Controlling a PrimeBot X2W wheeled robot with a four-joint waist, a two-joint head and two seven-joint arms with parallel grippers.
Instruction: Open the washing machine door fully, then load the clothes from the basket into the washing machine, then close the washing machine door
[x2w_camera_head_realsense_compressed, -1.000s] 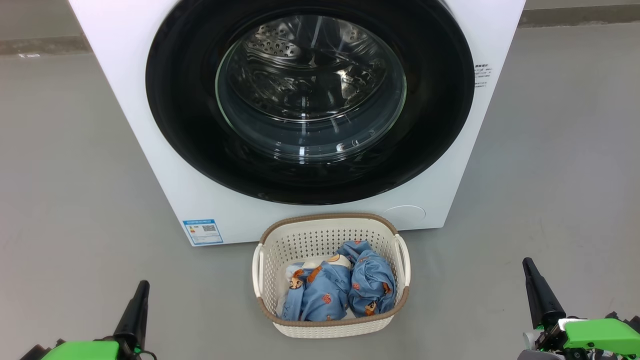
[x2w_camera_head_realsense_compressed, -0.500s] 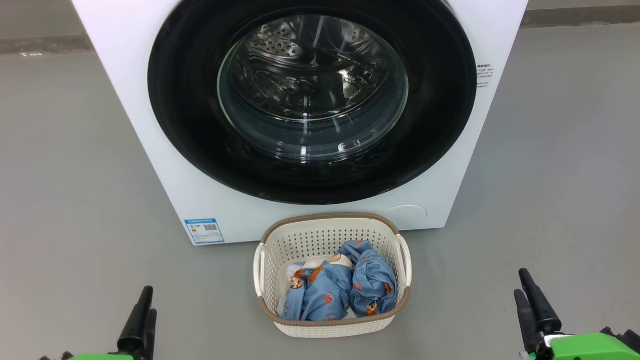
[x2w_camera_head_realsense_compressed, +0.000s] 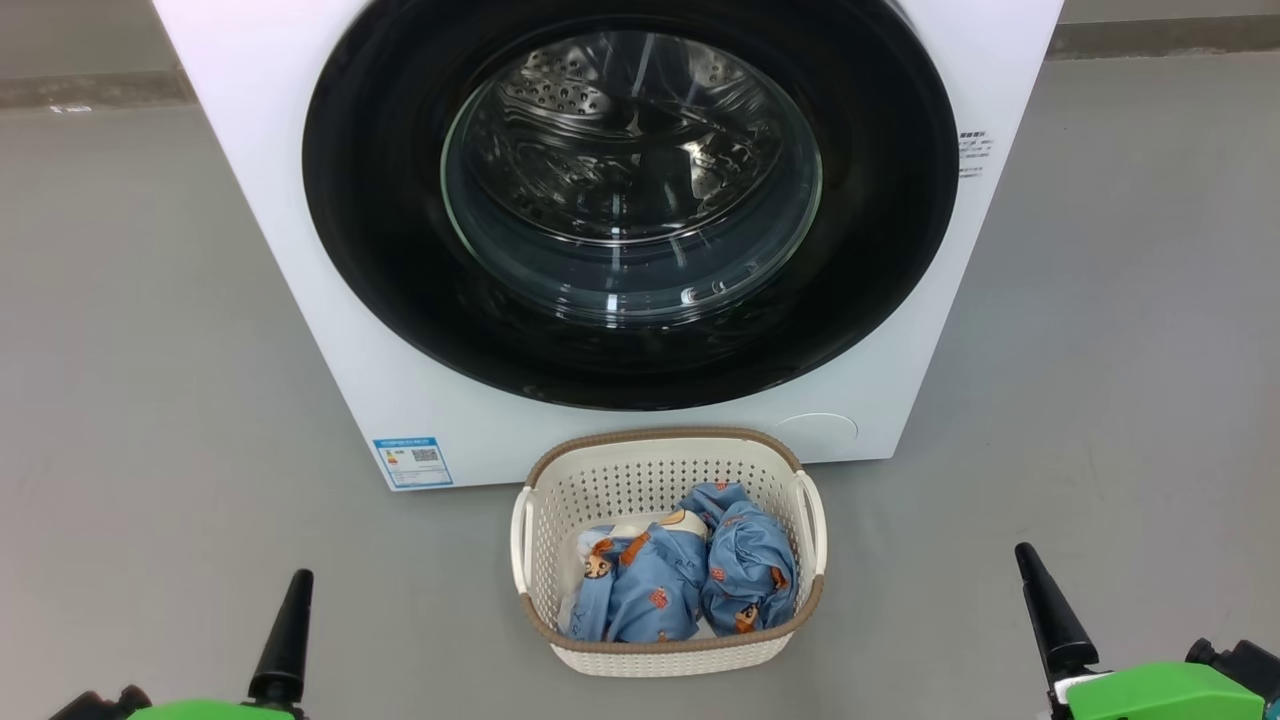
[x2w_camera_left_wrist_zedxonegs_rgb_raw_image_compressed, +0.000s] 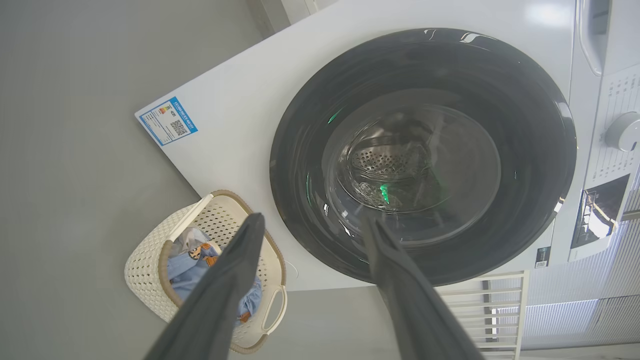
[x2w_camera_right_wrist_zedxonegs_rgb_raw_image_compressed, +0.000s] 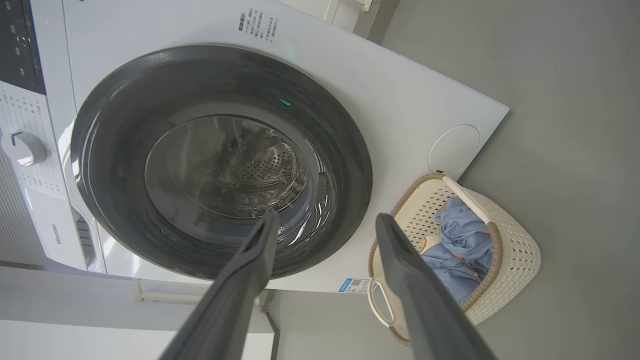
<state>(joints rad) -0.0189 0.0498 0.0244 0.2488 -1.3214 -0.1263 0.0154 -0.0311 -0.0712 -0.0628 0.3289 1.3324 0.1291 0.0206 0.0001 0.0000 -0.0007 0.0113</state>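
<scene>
Grey floor (x2w_camera_head_realsense_compressed: 150, 350), door (x2w_camera_head_realsense_compressed: 380, 250) shut, clothes (x2w_camera_head_realsense_compressed: 650, 590) in basket (x2w_camera_head_realsense_compressed: 660, 655), left fingers (x2w_camera_left_wrist_zedxonegs_rgb_raw_image_compressed: 225, 280) wide, right fingers (x2w_camera_right_wrist_zedxonegs_rgb_raw_image_compressed: 245, 275) wide

- I've got the washing machine (x2w_camera_head_realsense_compressed: 300, 250) at 12 o'clock on the floor (x2w_camera_head_realsense_compressed: 130, 350).
- The washing machine door (x2w_camera_head_realsense_compressed: 380, 250) sits shut in the middle of its front.
- Label (x2w_camera_head_realsense_compressed: 412, 462) is on the front at the door's 7 o'clock; round cap (x2w_camera_head_realsense_compressed: 818, 432) at its 5.
- The basket (x2w_camera_head_realsense_compressed: 660, 655) is on the floor just before the machine, at the door's 6 o'clock.
- The clothes (x2w_camera_head_realsense_compressed: 680, 580) lie in the basket.
- My left gripper (x2w_camera_head_realsense_compressed: 300, 585) is at the basket's 8 o'clock and my right gripper (x2w_camera_head_realsense_compressed: 1028, 565) at its 4, both well apart from it.
</scene>
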